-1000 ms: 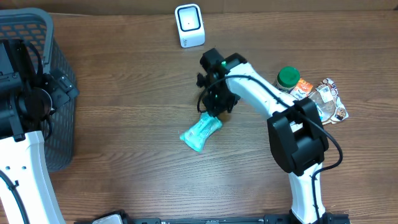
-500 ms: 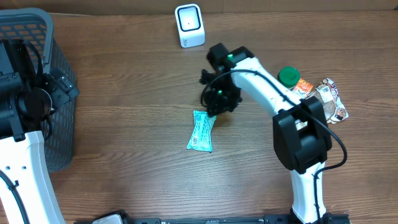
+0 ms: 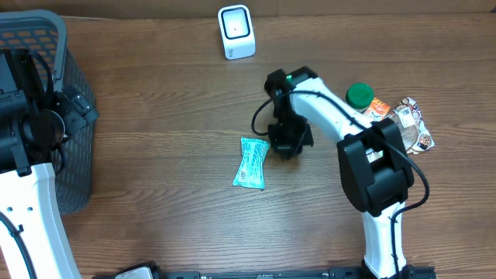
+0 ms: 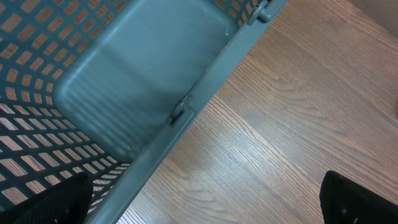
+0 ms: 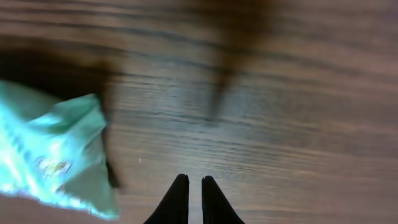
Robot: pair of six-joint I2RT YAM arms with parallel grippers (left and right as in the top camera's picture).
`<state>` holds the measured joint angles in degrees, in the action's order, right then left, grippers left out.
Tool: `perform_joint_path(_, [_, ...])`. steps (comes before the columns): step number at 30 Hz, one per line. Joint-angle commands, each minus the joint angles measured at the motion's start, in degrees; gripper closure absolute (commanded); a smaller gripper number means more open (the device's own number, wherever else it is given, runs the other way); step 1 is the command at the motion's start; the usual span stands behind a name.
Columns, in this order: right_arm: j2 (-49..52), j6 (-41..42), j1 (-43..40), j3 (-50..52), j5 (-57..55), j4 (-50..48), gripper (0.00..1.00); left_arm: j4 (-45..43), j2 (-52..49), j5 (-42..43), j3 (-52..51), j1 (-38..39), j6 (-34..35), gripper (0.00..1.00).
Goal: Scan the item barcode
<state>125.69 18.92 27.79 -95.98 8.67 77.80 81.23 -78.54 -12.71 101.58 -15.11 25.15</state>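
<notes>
The item, a teal plastic packet (image 3: 251,163), lies flat on the wooden table near the middle. In the right wrist view the packet (image 5: 50,155) shows blurred at the lower left. My right gripper (image 3: 288,143) hovers just right of it, not touching. Its fingers (image 5: 193,199) stand almost together with nothing between them. The white scanner (image 3: 235,32) stands at the far edge of the table. My left gripper (image 4: 199,208) is wide open over the basket's corner, holding nothing.
A dark grey mesh basket (image 3: 74,155) sits at the left edge; its rim (image 4: 186,106) crosses the left wrist view. A green-lidded jar (image 3: 359,95) and some snack packets (image 3: 407,124) lie at the right, beside the right arm.
The right gripper let go of the teal packet, which settled flat and turned lengthwise. The gripper moved right off it and closed. The left arm has not moved.
</notes>
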Motion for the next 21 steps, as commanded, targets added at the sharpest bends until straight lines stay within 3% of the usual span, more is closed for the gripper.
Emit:
perform_joint_path(1, [-2.32,9.84,3.19,1.11,-2.6,-1.92,0.91,-0.07,-0.2,-0.81,0.79,-0.24,0.17,0.0])
perform_joint_path(12, [-2.32,15.82,12.26,1.09,1.18,-7.67,0.91,-0.04,-0.2,-0.81,0.79,-0.24,0.17,0.01])
perform_joint_path(21, [-2.36,10.14,11.98,-1.53,8.13,-8.04,0.91,-0.07,-0.2,-0.81,0.81,-0.24,0.17,0.01])
